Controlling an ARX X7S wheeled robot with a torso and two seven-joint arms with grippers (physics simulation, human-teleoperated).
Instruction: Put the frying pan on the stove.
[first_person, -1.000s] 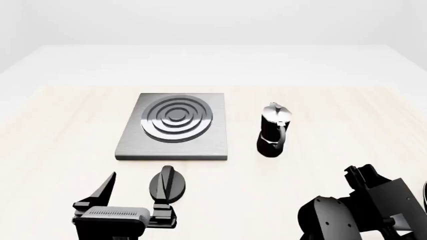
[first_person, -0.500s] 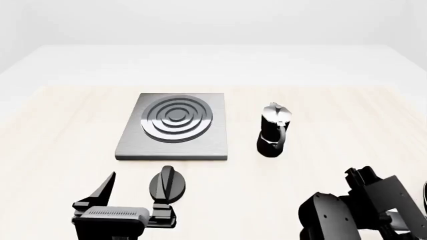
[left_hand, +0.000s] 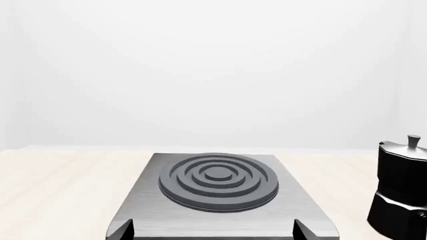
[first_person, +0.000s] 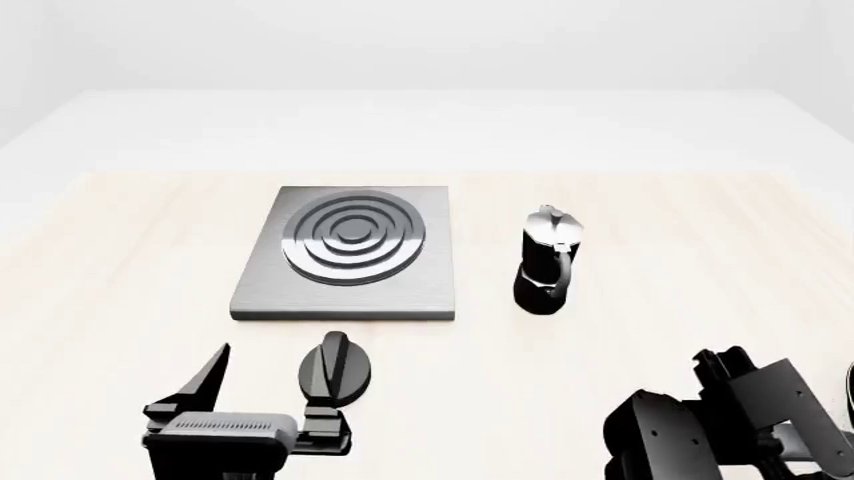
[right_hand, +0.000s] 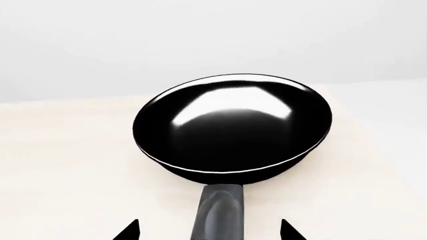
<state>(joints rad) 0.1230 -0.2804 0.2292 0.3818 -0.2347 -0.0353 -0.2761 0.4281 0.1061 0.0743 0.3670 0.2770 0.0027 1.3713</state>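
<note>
Right gripper (right_hand: 210, 231) is open, its two black fingertips (right_hand: 127, 231) spread wide at either side of the long black handle (right_hand: 218, 212) of the round shallow glossy black frying pan (right_hand: 232, 124); from the right wrist view the handle runs straight between the tips, but contact is not evident, so nothing is gripped yet. Step in hand, as judged: line up and close on the handle. To do it well, keep the handle centred between the fingers, advance along its axis so the pads land on the handle well clear of the bowl, and close only once the handle sits deep in the gap; an off-centre close could twist or push the pan. In the head view the right arm (first_person: 721, 425) is low at the near right edge of the pale wooden table (first_person: 120, 260) and only the pan's black rim just shows at the right edge of that frame. Left gripper (first_person: 267, 385) is open and empty, just beside a small black round knob (first_person: 335, 368), facing the flat square grey metal stove (first_person: 350, 252) with its dark ring burner. Stove top is bare. Black-and-silver moka pot (first_person: 547, 260) stands upright between stove and right arm, so the carry should pass clear of it.
</note>
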